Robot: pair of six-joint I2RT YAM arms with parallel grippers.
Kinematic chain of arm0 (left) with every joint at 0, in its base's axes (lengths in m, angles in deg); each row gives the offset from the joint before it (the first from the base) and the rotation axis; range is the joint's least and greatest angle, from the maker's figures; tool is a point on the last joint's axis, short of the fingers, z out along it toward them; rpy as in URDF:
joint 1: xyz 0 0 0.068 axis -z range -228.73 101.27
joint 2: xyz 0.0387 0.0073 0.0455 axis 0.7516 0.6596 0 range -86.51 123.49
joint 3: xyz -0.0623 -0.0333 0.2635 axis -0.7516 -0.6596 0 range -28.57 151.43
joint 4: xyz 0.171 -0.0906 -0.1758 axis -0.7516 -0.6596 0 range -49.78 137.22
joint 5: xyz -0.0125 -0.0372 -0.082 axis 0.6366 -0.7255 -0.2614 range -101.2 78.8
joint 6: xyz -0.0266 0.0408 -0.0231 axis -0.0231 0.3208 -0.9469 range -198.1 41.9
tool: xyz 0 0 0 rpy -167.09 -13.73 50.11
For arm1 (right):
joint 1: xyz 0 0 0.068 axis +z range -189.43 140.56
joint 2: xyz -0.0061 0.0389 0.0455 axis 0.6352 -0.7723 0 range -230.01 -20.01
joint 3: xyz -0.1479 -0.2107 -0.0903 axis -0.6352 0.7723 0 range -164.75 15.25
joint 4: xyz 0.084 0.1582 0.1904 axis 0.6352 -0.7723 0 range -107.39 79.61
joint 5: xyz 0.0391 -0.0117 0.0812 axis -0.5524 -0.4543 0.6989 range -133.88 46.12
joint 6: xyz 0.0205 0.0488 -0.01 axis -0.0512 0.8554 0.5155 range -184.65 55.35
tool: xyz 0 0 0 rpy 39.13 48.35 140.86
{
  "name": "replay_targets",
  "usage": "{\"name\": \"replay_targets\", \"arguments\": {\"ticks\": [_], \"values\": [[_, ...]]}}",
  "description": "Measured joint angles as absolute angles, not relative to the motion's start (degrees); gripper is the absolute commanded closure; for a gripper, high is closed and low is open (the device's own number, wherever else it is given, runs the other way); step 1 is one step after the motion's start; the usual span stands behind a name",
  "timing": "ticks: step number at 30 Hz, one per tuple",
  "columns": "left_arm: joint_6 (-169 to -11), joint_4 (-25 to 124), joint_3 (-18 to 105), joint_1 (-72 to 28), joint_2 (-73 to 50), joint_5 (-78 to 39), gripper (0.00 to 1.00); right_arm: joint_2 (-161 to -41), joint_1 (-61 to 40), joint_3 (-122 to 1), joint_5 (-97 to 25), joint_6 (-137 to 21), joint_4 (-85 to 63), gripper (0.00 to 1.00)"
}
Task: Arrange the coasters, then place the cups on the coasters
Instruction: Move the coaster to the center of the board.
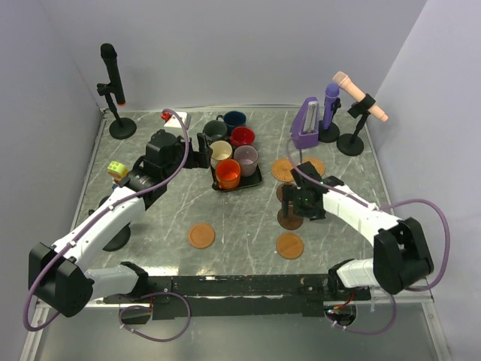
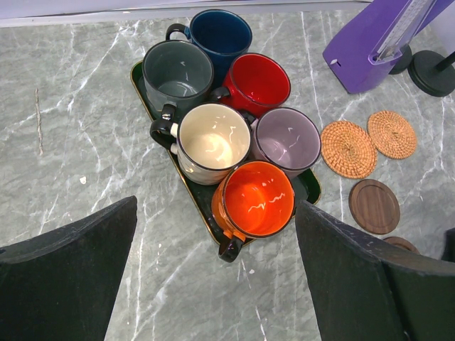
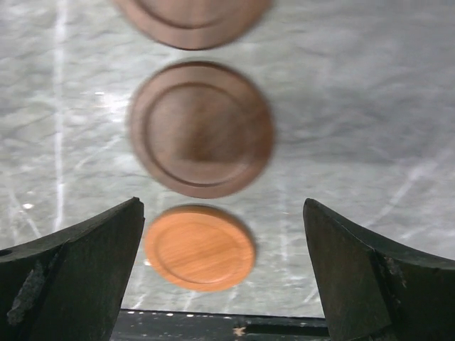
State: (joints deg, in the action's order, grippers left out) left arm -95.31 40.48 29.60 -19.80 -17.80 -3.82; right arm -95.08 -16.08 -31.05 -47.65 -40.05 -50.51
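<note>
R pincer (image 3: 222, 206) is released: jaws spread wide, nothing btwn them, hanging low over the right-centre of the table (image 1: 240, 214). Under it in the wrist view lies a dark brown coaster (image 3: 201, 128), flat on the marble & blurred. A second brown coaster (image 3: 192, 18) sits just beyond, cut off by the top edge. A smooth orange coaster (image 3: 200, 247) lies on the near side, apart from both.

L pincer (image 2: 215, 206) is also released, fingers (image 2: 71, 270) wide, nothing held. It hovers to the left of the black tray (image 2: 307, 188).

All 6 cups are on that tray, upright, empty, packed close together:
- navy cup (image 2: 222, 35) & grey-green cup (image 2: 178, 71) at the far end
- red cup (image 2: 257, 82) just nearer than the navy one
- cream cup (image 2: 213, 138) & mauve cup (image 2: 286, 138) side by side in the middle
- orange cup (image 2: 256, 199) nearest the pincer, handle pointing toward the camera

No cup is on a coaster yet.

Two woven coasters (image 2: 348, 149) lie flat side by side, about touching. They are right of the tray & in front of the purple metronome (image 2: 377, 42).

In the top view a 2nd orange coaster (image 1: 201, 235) lies left-centre, nearer the arm bases than the tray. It is well apart from the one by the R arm.
</note>
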Motion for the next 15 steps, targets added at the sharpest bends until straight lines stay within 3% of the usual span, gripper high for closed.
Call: {"name": "replay_targets", "arguments": {"ticks": [15], "values": [[-95.31,40.48,29.60,-19.80,-17.80,-3.80,0.03,-108.89,-8.06,-37.67,-52.24,-34.63,-49.90,0.01]]}}
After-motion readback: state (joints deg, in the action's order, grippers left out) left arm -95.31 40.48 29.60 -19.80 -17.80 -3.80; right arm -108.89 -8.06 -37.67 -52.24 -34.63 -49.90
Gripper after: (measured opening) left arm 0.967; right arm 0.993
